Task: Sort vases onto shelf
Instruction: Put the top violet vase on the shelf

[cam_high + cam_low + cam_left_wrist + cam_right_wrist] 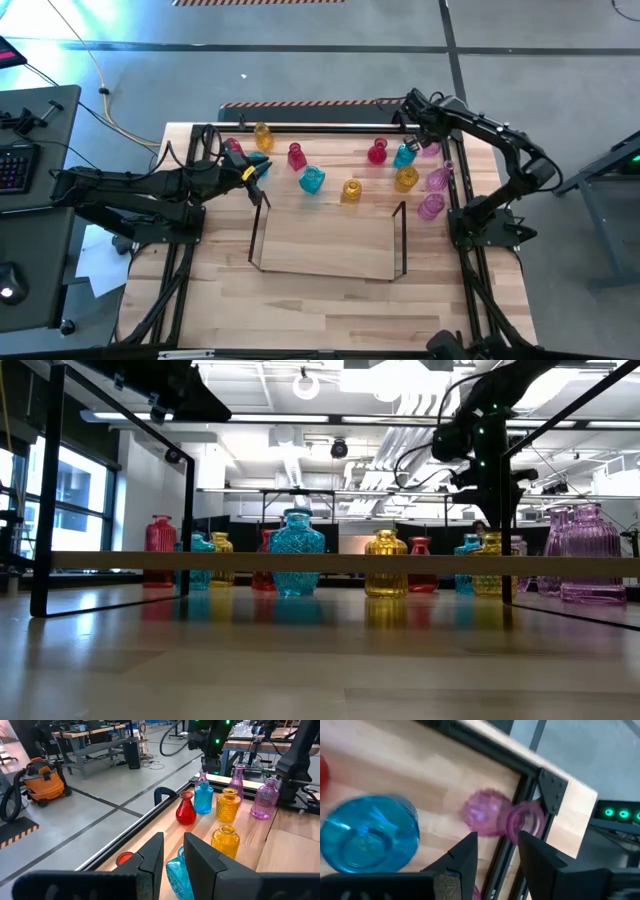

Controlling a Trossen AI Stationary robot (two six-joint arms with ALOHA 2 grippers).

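Several small glass vases stand along the table's far side in red, cyan, yellow and pink. The shelf [325, 262], a low clear tray with dark end frames, lies nearer mid-table with no vase on it. My right gripper [498, 840] hangs open over the far right corner, slanting down. Its fingertips are just short of the mouth of an upright pink vase [484, 813]. My left gripper [173, 851] waits raised at the far left, about level, its fingers a narrow gap apart with nothing between them. A cyan vase [176, 876] shows below them. My right gripper comes from above at the pink vase's mouth [525, 818], which lies just past one fingertip [529, 840]. The vase stands upright on the table beside the frame rail. I cannot tell whether that finger touches the mouth.
A black frame rail [520, 775] with a corner bracket [552, 790] runs close behind the pink vase. A cyan vase [367, 832] stands right beside it. Two more pink vases [438, 180] [430, 207] stand near the right arm's base. The table's near half is bare wood.
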